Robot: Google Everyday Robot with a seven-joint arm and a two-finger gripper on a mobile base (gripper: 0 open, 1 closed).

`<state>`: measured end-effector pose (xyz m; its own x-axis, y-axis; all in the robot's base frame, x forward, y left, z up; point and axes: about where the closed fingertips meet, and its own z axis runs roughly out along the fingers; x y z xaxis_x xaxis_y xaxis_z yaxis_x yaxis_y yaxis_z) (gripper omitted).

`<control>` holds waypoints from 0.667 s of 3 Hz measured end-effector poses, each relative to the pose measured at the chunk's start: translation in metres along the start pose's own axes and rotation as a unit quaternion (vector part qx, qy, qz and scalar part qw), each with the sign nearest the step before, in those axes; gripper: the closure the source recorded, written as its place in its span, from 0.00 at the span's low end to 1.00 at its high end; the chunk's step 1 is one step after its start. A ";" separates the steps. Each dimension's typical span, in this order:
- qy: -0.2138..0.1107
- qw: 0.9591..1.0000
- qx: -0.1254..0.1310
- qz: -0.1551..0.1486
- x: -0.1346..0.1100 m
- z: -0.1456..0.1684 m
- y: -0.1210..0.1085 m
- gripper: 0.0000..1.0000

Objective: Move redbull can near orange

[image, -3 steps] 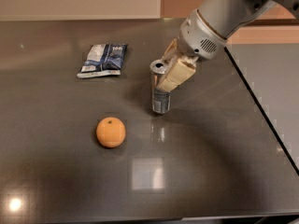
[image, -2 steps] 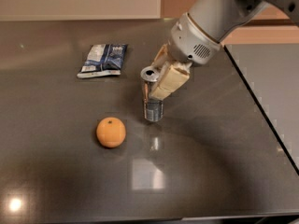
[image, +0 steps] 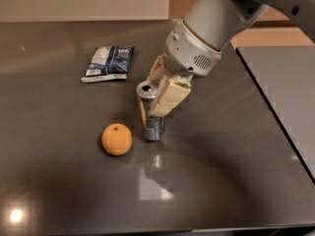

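The redbull can [image: 153, 127] stands upright on the dark table, its silver top showing and its upper body covered by the fingers. My gripper [image: 158, 100] comes down from the upper right on a thick white arm and is shut on the can, its cream fingers [image: 170, 96] on either side. The orange [image: 116, 139] lies on the table just left of the can, a small gap between them. The can's base touches or sits just above the table surface.
A flat blue-white snack bag [image: 109, 63] lies at the back left. The table's right edge [image: 275, 117] runs diagonally beside a grey floor area. The front edge [image: 147, 228] is near the bottom of the view.
My gripper has carried the can to the left and toward the front, closer to the orange. The orange and the snack bag have not moved.
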<state>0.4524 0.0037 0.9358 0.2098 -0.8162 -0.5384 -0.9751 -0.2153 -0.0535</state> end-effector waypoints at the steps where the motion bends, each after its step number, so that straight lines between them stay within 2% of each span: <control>1: 0.005 1.000 0.001 -0.018 -0.001 0.008 0.003 0.83; 2: 0.002 1.000 0.001 -0.028 -0.001 0.013 0.001 0.60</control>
<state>0.4504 0.0109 0.9254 0.2639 -0.8054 -0.5308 -0.9621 -0.2593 -0.0850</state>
